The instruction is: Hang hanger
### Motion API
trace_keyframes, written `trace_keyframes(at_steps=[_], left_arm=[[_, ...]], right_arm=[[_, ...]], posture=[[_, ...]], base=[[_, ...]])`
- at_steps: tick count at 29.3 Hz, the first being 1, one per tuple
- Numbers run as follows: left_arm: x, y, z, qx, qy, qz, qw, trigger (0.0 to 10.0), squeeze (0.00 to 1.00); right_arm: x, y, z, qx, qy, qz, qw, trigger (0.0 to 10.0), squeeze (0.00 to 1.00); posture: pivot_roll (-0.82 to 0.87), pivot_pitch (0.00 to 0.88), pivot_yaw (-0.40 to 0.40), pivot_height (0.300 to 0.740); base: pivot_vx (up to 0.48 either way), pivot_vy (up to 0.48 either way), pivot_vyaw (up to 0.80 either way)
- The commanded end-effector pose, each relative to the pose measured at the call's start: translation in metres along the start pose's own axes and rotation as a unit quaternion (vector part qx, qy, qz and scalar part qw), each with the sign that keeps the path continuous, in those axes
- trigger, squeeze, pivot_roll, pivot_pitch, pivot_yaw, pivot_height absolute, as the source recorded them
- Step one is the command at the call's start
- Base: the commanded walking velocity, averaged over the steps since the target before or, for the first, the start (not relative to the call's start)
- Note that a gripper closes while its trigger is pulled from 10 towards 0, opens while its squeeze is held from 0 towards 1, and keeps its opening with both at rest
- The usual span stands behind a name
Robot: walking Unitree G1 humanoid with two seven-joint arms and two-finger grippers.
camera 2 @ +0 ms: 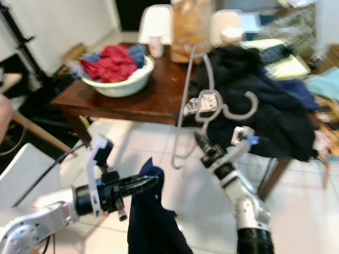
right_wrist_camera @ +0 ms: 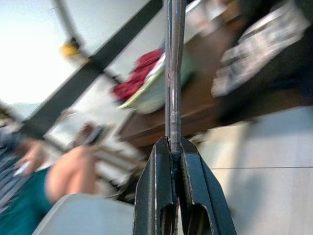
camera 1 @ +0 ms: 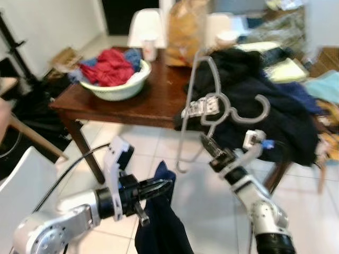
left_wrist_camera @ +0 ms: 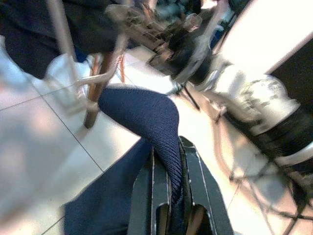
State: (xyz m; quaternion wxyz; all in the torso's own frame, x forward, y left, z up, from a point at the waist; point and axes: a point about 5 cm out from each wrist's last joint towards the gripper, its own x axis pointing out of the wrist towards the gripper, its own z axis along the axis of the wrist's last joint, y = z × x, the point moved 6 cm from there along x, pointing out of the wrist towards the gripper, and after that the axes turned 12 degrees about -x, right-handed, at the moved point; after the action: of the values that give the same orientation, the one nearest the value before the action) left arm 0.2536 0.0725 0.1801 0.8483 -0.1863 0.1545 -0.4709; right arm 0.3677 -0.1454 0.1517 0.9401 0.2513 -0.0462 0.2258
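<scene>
Before the table (camera 1: 143,108), the right gripper (camera 1: 207,145) pinches the hanger (camera 1: 198,100) sideways while the left gripper (camera 1: 159,188) clamps the cloth (camera 1: 161,225); threading wants slow, steady moves.

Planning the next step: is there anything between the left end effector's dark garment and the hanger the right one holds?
Nothing visible does. The right end effector grips the grey hanger sideways in front of the table; the left end effector, shut on the navy garment, sits beside it across open floor.
</scene>
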Motion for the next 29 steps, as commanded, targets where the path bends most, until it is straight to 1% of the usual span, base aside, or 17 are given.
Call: trace_keyframes(at_steps=[1,3,4,6,8,10,12,14,16,17,19,20,24,25,26,27,29], left_arm=[[-0.004,0.015,-0.011,0.003,0.017,0.035,0.999,10.0,0.00],[-0.008,0.031,-0.023,0.013,0.032,0.078,0.996,10.0,0.00],[-0.008,0.031,-0.023,0.013,0.032,0.078,0.996,10.0,0.00],[-0.020,0.057,-0.059,0.027,0.084,0.155,0.984,10.0,0.00],[-0.020,0.057,-0.059,0.027,0.084,0.155,0.984,10.0,0.00],[-0.026,0.059,-0.095,0.015,0.128,0.173,0.976,10.0,0.00],[-0.026,0.059,-0.095,0.015,0.128,0.173,0.976,10.0,0.00],[-0.029,0.068,-0.086,-0.030,0.083,0.195,0.977,10.0,0.00],[-0.029,0.068,-0.086,-0.030,0.083,0.195,0.977,10.0,0.00],[-0.031,0.071,-0.082,-0.039,0.068,0.200,0.977,10.0,0.00],[-0.031,0.071,-0.082,-0.039,0.068,0.200,0.977,10.0,0.00],[-0.033,0.072,-0.077,-0.035,0.049,0.206,0.977,10.0,0.00],[-0.033,0.072,-0.077,-0.035,0.049,0.206,0.977,10.0,0.00],[-0.038,0.074,-0.067,-0.024,0.011,0.225,0.974,10.0,0.00],[-0.038,0.074,-0.067,-0.024,0.011,0.225,0.974,10.0,0.00],[-0.040,0.077,-0.060,-0.019,-0.019,0.239,0.971,10.0,0.00],[-0.040,0.077,-0.060,-0.019,-0.019,0.239,0.971,10.0,0.00]], right_arm=[[0.003,0.003,-0.003,-0.008,0.004,-0.003,1.000,10.0,0.00],[0.003,-0.002,-0.003,-0.036,0.014,-0.013,0.999,10.0,0.00],[0.003,-0.002,-0.003,-0.036,0.014,-0.013,0.999,10.0,0.00],[-0.002,-0.012,-0.010,-0.125,0.061,-0.031,0.990,10.0,0.00],[-0.002,-0.012,-0.010,-0.125,0.061,-0.031,0.990,10.0,0.00],[-0.007,-0.022,-0.022,-0.205,0.116,-0.038,0.971,10.0,0.00],[-0.007,-0.022,-0.022,-0.205,0.116,-0.038,0.971,10.0,0.00],[-0.007,-0.029,-0.028,-0.284,0.163,-0.042,0.944,10.0,0.00],[-0.007,-0.029,-0.028,-0.284,0.163,-0.042,0.944,10.0,0.00],[-0.008,-0.033,-0.027,-0.324,0.180,-0.046,0.928,10.0,0.00],[-0.008,-0.033,-0.027,-0.324,0.180,-0.046,0.928,10.0,0.00],[-0.009,-0.037,-0.025,-0.370,0.197,-0.046,0.907,10.0,0.00],[-0.009,-0.037,-0.025,-0.370,0.197,-0.046,0.907,10.0,0.00],[-0.010,-0.037,-0.020,-0.383,0.198,-0.047,0.901,10.0,0.00],[-0.010,-0.037,-0.020,-0.383,0.198,-0.047,0.901,10.0,0.00],[-0.007,-0.030,-0.020,-0.367,0.196,-0.040,0.909,10.0,0.00],[-0.007,-0.030,-0.020,-0.367,0.196,-0.040,0.909,10.0,0.00]], posture=[[-0.02,0.056,0.023,0.740],[-0.02,0.057,0.022,0.740],[-0.02,0.057,0.022,0.740],[-0.02,0.062,0.023,0.740],[-0.02,0.062,0.023,0.740],[-0.02,0.059,0.020,0.740],[-0.02,0.059,0.020,0.740],[-0.03,0.050,0.026,0.740],[-0.03,0.050,0.026,0.740],[-0.03,0.050,0.025,0.740],[-0.03,0.050,0.025,0.740],[-0.03,0.050,0.025,0.740],[-0.03,0.050,0.025,0.740],[-0.04,0.061,0.024,0.740],[-0.04,0.061,0.024,0.740],[-0.05,0.070,0.005,0.740],[-0.05,0.070,0.005,0.740]], base=[[0.000,0.000,-0.80],[0.000,0.000,-0.80],[0.000,0.000,-0.80],[0.000,0.000,-0.80],[0.000,0.000,-0.80],[0.000,0.000,-0.80],[0.000,0.000,-0.80],[0.000,0.000,-0.80],[0.000,0.000,-0.80],[0.000,0.000,-0.80],[0.000,0.000,-0.80],[0.000,0.000,-0.80],[0.000,0.000,-0.80],[0.000,0.000,-0.80],[0.000,0.000,-0.80],[0.000,0.000,-0.80],[0.000,0.000,-0.80]])
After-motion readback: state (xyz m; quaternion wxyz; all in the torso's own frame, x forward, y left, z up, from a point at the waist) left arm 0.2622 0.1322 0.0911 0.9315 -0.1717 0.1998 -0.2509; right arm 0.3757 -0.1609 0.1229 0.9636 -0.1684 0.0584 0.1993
